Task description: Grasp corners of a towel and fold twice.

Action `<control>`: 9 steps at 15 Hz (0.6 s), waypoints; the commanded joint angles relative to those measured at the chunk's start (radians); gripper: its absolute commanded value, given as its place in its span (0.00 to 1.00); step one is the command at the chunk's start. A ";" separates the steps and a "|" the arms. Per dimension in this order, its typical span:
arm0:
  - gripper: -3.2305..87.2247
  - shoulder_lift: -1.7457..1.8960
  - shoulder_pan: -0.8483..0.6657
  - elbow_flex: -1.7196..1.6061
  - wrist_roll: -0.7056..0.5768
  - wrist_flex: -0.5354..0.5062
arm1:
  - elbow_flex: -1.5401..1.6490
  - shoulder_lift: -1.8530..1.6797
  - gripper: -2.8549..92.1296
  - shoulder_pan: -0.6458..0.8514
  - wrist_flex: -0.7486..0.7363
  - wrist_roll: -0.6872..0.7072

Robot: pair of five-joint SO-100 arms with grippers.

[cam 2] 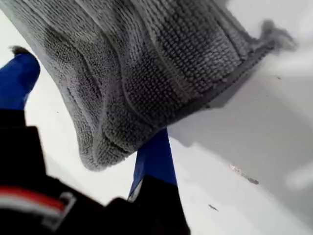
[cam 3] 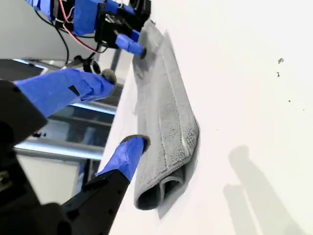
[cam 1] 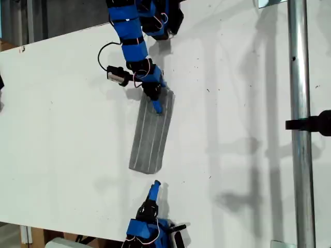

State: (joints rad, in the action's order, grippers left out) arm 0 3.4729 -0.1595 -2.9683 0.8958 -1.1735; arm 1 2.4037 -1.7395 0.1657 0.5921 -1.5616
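The towel (cam 1: 151, 137) lies on the white table (cam 1: 62, 129) as a long, narrow grey strip with thin white stripes. My first gripper (cam 1: 156, 106) comes in from the top of the exterior view and is at the towel's far end. In the first wrist view the towel (cam 2: 146, 68) sags between the wide-apart blue fingers (cam 2: 155, 156), one finger under the raised edge; the gripper (cam 2: 88, 98) is open. My second gripper (cam 1: 155, 185) is open, a short way off the towel's near end. Its wrist view shows the rolled fold (cam 3: 164, 188) beside my second gripper (cam 3: 123, 110). One corner sticks out at the towel's raised end.
A vertical metal pole (cam 1: 299, 124) with a black clamp (cam 1: 315, 123) stands at the exterior view's right. The table's edge runs along the exterior view's top left and bottom. A black cable (cam 1: 103, 51) loops beside the first arm.
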 commanded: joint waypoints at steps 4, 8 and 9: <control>0.25 0.006 -0.006 0.014 -0.002 0.000 | -0.221 -0.020 0.03 0.163 0.393 0.291; 0.25 0.006 -0.005 0.014 -0.006 0.003 | -0.319 -0.149 0.03 0.037 0.888 0.270; 0.25 0.006 -0.003 0.014 -0.006 0.008 | -0.391 -0.138 0.03 0.000 1.046 0.264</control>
State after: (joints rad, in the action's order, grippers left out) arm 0 3.4729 -0.1595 -2.9683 0.8943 -1.1735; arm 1 2.1292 -1.8331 0.2086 1.4465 -1.2855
